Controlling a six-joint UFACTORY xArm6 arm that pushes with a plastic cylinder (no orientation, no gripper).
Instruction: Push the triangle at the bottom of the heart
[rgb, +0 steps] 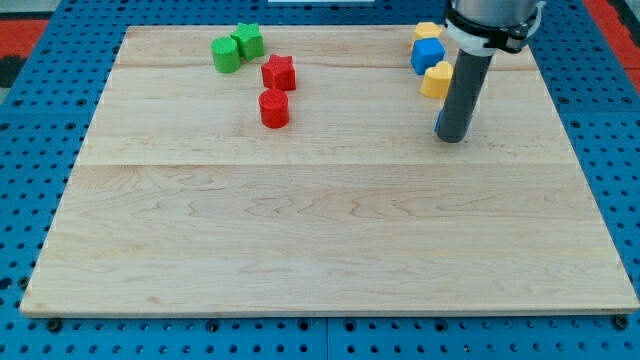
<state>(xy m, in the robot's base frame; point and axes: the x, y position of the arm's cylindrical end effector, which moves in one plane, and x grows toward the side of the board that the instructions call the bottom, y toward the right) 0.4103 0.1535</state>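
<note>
Pale wooden board (330, 240) on blue pegboard; smooth blocks: green pair (237, 48) and red star (279, 72) over red cylinder (274, 108) at eleven o'clock. At one o'clock, yellow block (427, 30), blue block (427, 55), yellow heart (436, 80). The rod's tip (451, 138), a plain end with nothing to open or close, rests at five o'clock of the heart; a blue sliver (438, 120), shape unclear, touches its left side.

my tip (452, 138) right of blocks — board's (320, 250) upper area

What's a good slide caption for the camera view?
My tip rests just below the yellow heart; red and green blocks cluster at the view's top left.
</note>
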